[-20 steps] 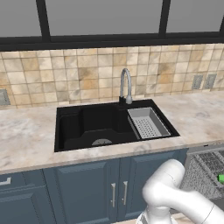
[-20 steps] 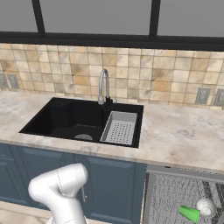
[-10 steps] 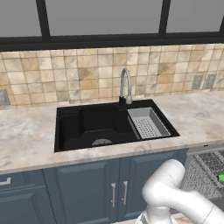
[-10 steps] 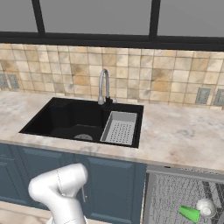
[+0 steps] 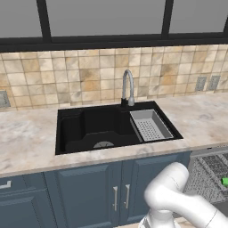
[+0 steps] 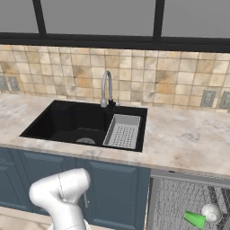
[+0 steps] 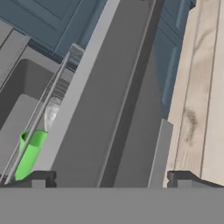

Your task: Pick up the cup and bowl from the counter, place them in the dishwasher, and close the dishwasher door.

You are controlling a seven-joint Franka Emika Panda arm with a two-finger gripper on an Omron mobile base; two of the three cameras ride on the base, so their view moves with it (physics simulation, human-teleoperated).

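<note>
Kitchen scene, taken from nearest to farthest: close under the hand camera, the gripper has its two dark tips set wide apart, nothing between them. Just beyond them runs the grey dishwasher door, seen edge-on, with pale wood floor on one side and the dishwasher interior on the other. Inside, the green cup lies on its side on the wire rack, and the pale glossy bowl sits just beside it (in the hand view it is a faint blur next to the cup). Dark blue cabinets flank the appliance. Above them lies the marbled counter with the black sink, a grey strainer tray in the basin's right part and a curved metal faucet behind. Farthest back stand the tiled backsplash and dark-framed windows. No readable writing or brand marks anywhere.
</note>
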